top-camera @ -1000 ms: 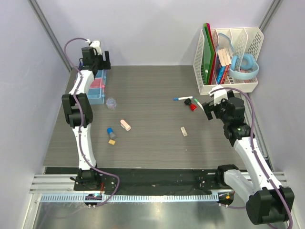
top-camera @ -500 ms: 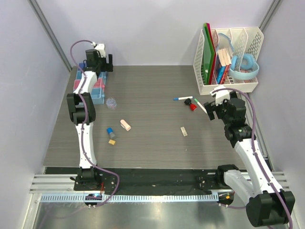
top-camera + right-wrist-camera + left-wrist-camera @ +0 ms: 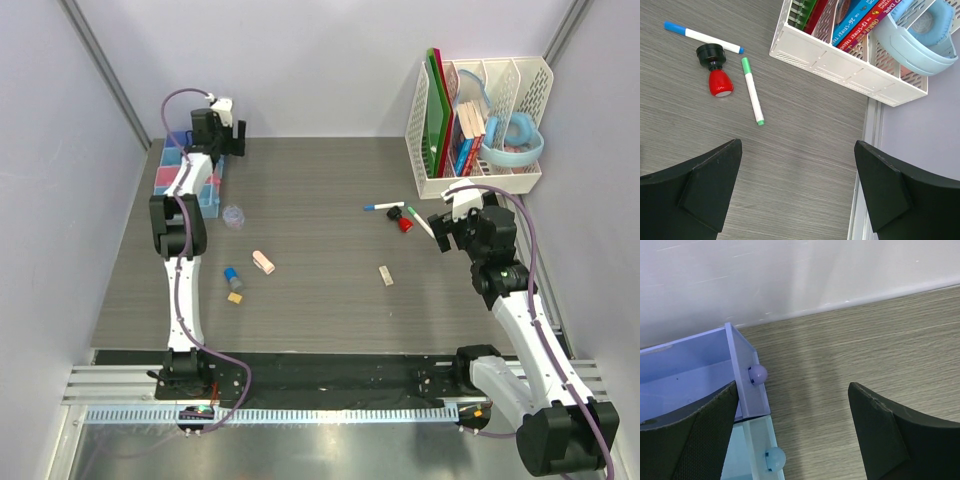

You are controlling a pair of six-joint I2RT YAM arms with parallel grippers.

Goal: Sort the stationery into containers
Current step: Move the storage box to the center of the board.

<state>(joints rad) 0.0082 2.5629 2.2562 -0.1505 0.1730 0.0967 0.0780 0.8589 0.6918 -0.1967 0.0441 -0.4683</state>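
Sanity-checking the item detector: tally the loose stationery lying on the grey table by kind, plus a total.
Pens: 2, blue-capped white pen and green-capped white pen
Erasers: 2, pink block eraser and beige block eraser
Clear tape roll: 1
Small blue-capped cylinder: 1
Tiny yellow piece: 1
Red-and-black piece: 1
Total: 8

The blue book spine (image 3: 859, 12) reads "the 13-STOREY", the red book spine (image 3: 871, 24) "the 26-STOREY TREE".

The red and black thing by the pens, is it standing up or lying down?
Lying down: the red-black piece shows its whole side, black end and red end both resting on the table.
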